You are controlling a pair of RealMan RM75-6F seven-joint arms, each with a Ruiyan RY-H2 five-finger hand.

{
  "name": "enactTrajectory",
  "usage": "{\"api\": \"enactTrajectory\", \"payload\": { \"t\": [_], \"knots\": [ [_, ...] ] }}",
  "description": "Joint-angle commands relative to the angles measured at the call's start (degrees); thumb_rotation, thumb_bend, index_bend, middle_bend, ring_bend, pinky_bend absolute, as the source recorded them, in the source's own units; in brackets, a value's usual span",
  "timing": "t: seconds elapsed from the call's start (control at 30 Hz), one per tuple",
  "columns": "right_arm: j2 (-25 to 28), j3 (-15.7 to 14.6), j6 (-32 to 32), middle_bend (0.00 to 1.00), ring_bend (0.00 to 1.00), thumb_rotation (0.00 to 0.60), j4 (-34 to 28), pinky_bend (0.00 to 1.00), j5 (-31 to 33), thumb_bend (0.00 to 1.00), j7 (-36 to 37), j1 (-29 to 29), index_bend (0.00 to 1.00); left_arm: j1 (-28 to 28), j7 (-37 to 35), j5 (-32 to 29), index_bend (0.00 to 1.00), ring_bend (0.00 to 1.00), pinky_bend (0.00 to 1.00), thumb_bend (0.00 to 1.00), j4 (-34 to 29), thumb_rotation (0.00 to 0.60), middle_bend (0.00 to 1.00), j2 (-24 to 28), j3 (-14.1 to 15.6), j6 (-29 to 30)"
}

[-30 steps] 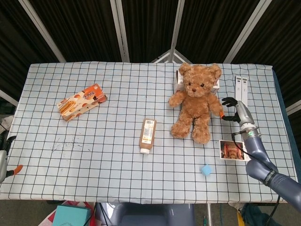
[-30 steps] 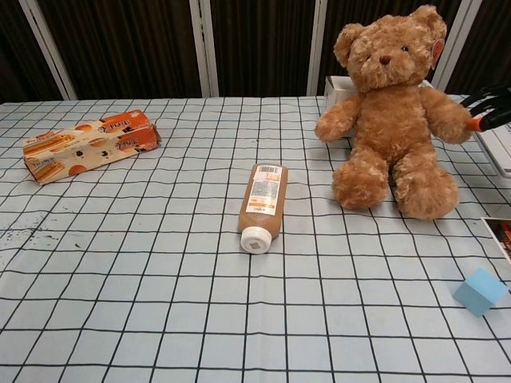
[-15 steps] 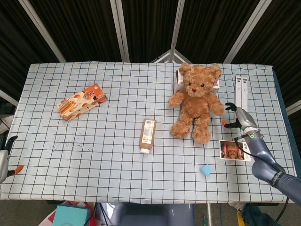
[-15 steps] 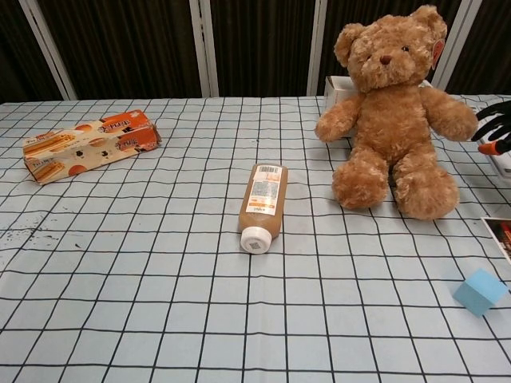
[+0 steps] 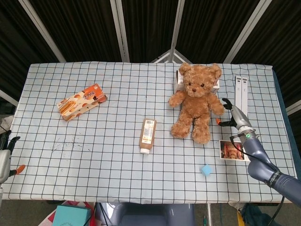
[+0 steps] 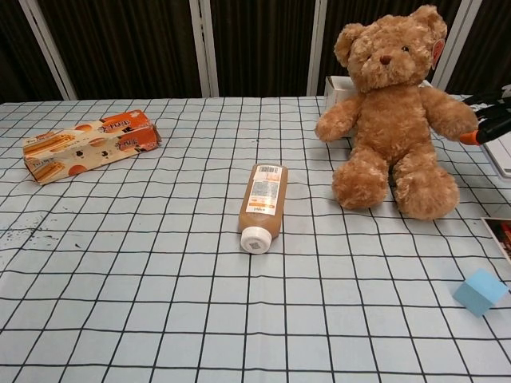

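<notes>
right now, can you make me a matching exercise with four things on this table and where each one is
Things:
1. teddy bear
2. brown bottle
3. orange snack box
4. blue cube

Places:
A. lying flat mid-table, cap toward the front edge
B. far left part of the cloth
C. sitting upright beside the right hand
D. near the front edge, by the photo card

Pairs: 1-C, 2-A, 3-B, 4-D
</notes>
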Motion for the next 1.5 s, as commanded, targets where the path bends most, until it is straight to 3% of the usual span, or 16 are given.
{"api": "enactTrajectory", "payload": {
  "t": [0.03,0.27,0.43,0.73,1.37,1.5],
  "knots": [
    [-0.17,0.61,0.21,0.21,0.14,0.600,-0.63,0.00,0.37,0.39,0.49,0.07,0.00,-0.08,-0.10,-0.13,0.16,0.00,0.03,0.24,0.04,0.600,0.00,0.07,-0.05,-0.10],
    [-1.10,1.26,1.35,0.21,0.14,0.600,-0.41,0.00,1.46,0.39,0.01,0.71,0.00,-0.23,-0.28,-0.36,0.16,0.00,0.03,0.24,0.05,0.600,0.00,0.21,-0.03,-0.33],
    [-2.23,2.25,3.16,0.21,0.17,0.600,0.45,0.00,3.81,0.39,-0.59,1.47,0.06,-0.31,-0.27,-0.49,0.16,0.00,0.03,0.24,0.09,0.600,0.00,0.21,0.00,-0.39],
    [-4.59,3.04,6.02,0.36,0.32,0.600,2.85,0.00,8.21,0.39,-3.35,3.13,0.24,-0.49,0.16,-0.90,0.16,0.00,0.03,0.24,0.11,0.600,0.00,0.05,0.05,-0.49],
    [-6.51,1.12,4.54,0.37,0.32,0.600,5.62,0.00,11.98,0.39,-8.00,3.53,0.24,-0.84,1.11,-1.74,0.16,0.00,0.03,0.24,0.04,0.600,0.00,-0.22,0.13,-0.68],
    [-6.71,2.08,5.43,0.46,0.40,0.600,5.63,0.00,11.79,0.39,-7.49,3.34,0.35,-0.95,1.34,-1.91,0.16,0.00,0.03,0.24,0.04,0.600,0.00,-0.31,0.17,-0.80]
  ]
}}
